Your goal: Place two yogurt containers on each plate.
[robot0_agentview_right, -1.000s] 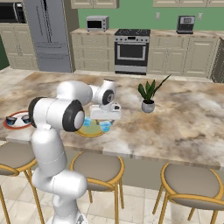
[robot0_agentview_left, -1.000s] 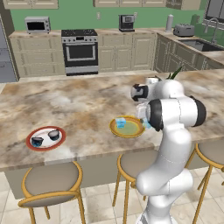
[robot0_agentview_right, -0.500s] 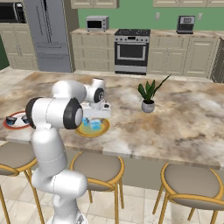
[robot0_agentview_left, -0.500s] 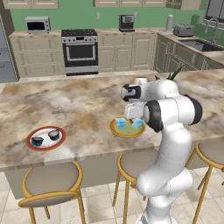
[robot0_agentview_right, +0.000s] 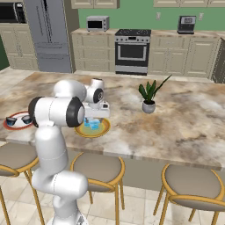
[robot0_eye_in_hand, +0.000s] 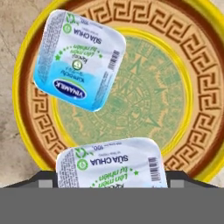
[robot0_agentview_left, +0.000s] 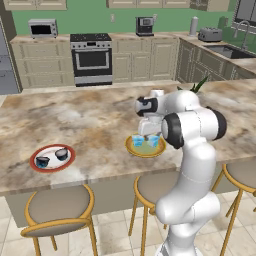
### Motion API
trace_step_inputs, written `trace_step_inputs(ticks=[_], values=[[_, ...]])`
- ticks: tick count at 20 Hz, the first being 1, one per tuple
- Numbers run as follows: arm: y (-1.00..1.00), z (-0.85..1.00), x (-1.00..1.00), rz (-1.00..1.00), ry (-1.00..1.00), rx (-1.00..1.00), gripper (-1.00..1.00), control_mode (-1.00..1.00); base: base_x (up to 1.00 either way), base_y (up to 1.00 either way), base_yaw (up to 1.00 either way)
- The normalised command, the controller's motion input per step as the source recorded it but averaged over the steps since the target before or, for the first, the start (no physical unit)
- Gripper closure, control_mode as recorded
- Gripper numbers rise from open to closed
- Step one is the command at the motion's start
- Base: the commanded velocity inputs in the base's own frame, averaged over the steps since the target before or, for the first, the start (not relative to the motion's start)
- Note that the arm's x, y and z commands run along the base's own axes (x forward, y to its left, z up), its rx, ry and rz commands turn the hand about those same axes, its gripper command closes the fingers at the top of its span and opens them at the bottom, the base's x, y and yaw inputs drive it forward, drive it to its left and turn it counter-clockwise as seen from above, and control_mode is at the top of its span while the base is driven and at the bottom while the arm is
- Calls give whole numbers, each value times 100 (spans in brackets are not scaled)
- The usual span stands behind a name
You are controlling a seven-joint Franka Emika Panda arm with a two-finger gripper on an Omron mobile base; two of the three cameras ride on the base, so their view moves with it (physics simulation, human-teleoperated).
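Fingers [robot0_eye_in_hand: 112,186] spread wide w/ lower light-blue yogurt cup [robot0_eye_in_hand: 113,164] held between them. Only upper blue cup sits on yellow-green plate [robot0_eye_in_hand: 192,109], lower one just above it. Two dark cups [robot0_agentview_left: 61,153] on red-rimmed plate [robot0_agentview_left: 52,167], left along table [robot0_agentview_left: 90,120].

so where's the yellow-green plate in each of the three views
Left base view: yellow-green plate just right of centre on the counter, under the gripper.
Right base view: left of centre, near the counter's front edge.
Hand view: spans most of the frame.
Shared landmark: the two light blue yogurt cups, one on it and one just above it.
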Motion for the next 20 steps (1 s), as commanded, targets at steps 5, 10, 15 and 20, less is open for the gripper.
trace_step_inputs(ticks=[5,10,15,20], values=[[0,-39,1,3,-12,4,100,-100,0,0,0],[0,-24,0,0,-1,2,100,-100,0,0,0],[0,-2,0,0,-2,1,-100,-100,0,0,0],[0,0,0,0,0,0,-100,-100,0,0,0]])
